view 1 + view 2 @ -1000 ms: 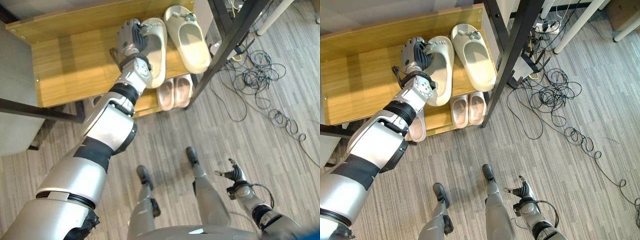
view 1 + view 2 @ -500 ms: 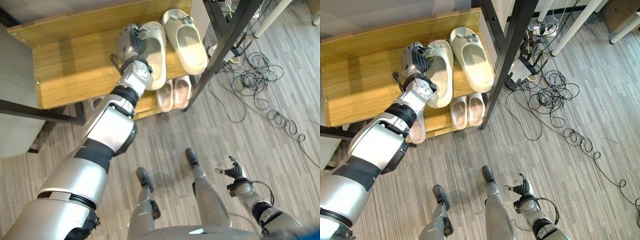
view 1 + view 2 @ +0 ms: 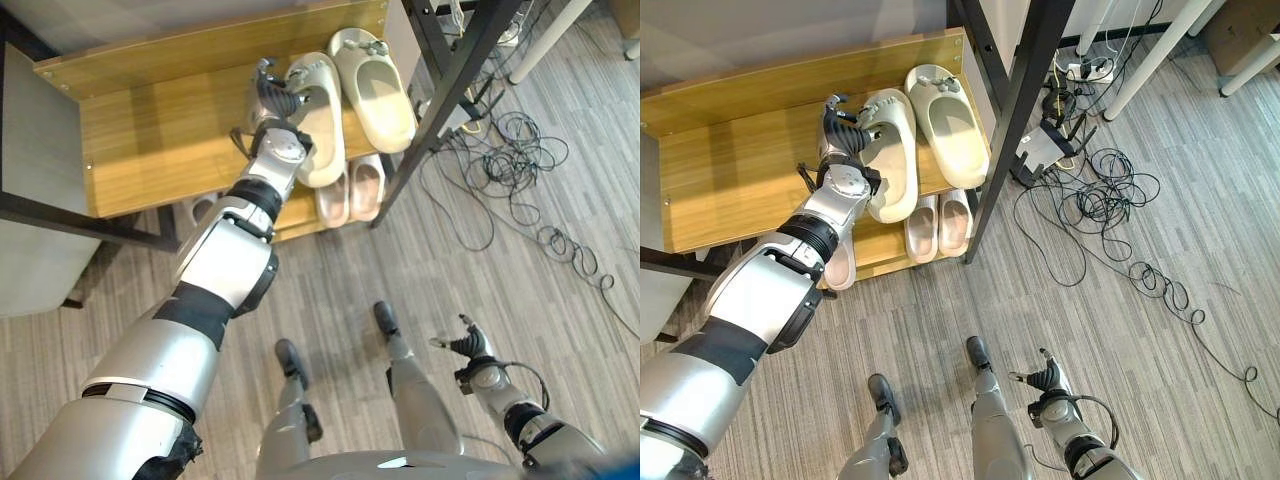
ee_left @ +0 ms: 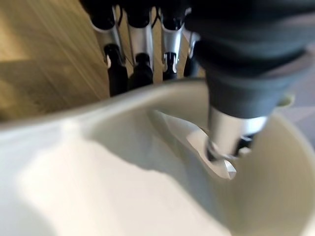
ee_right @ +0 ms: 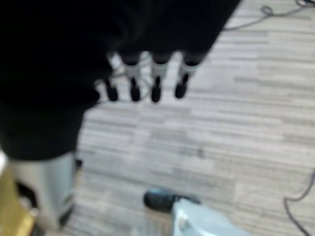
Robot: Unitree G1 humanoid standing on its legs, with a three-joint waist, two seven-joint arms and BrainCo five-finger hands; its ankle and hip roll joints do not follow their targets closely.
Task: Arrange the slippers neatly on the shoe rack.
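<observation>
Left hand: the left hand [image 3: 842, 128] is letting go of a cream slipper's side wall, fingers [image 4: 117, 73] outside the rim and thumb inside, on the top shelf of the wooden shoe rack [image 3: 730, 190].
Second slipper: a matching cream slipper [image 3: 947, 124] lies just beside it, at the shelf's right end.
Lower shelf: a pinkish pair [image 3: 939, 224] sits near the right end.
Right hand: the right hand [image 3: 1045, 379] hangs relaxed, fingers loose, above the floor [image 3: 1140, 380].
Floor: tangled cables [image 3: 1110, 210] lie right of the rack.

Even indoor light, bright patch on the shoe rack [image 3: 150, 130], both wrist views blurred
</observation>
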